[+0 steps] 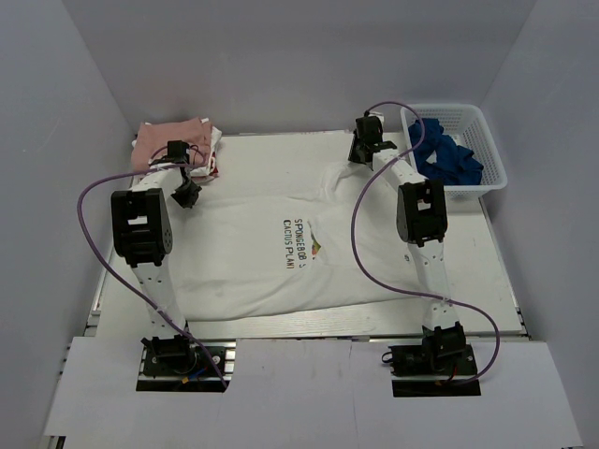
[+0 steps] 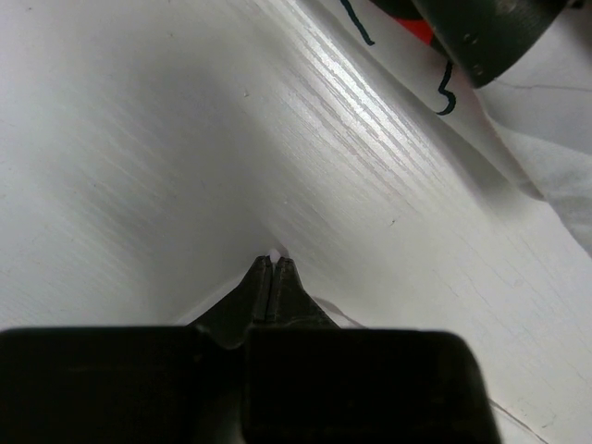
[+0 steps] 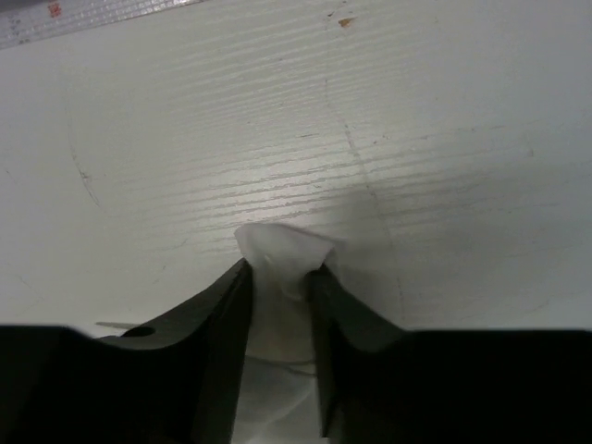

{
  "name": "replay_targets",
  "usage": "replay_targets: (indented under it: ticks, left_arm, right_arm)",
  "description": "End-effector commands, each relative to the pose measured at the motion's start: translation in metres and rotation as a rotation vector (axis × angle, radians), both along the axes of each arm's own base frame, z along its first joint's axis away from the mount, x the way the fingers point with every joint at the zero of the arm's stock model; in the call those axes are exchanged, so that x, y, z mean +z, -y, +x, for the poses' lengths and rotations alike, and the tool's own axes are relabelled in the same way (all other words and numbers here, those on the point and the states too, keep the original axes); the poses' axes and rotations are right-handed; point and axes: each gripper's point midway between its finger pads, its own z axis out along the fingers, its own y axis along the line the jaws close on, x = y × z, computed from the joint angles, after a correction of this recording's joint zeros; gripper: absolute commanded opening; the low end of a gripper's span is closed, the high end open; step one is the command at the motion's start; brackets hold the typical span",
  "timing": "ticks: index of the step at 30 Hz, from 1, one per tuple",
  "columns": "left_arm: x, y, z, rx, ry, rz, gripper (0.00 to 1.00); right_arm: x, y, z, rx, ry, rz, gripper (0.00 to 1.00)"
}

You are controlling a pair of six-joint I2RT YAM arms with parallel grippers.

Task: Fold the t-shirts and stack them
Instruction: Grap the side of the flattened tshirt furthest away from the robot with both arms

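Observation:
The large white t-shirt with dark lettering lies spread flat across the table. My left gripper is at its back left corner, shut on a thin bit of white cloth that just shows at the tips in the left wrist view. My right gripper is at the back right, closing on a bunched fold of the white shirt. The dusty-pink tee lies folded at the back left, with the white-and-red printed tee beside it and also in the left wrist view.
A white basket holding blue cloth stands at the back right. Bare table shows behind the shirt. Purple cables loop off both arms. Grey walls close in the left, right and back.

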Motion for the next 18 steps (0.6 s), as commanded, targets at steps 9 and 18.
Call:
replay_targets:
  ticks: [9,18]
  left_arm:
    - [0.045,0.007,-0.007,-0.027,0.086,0.009,0.00]
    - [0.067,0.015,-0.030,-0.055,0.156,-0.019,0.00]
  right_arm:
    - [0.089,0.001,0.000,0.002,0.172,0.023,0.00]
    - [0.143,0.013,-0.065,0.038,0.202,0.049,0.00]
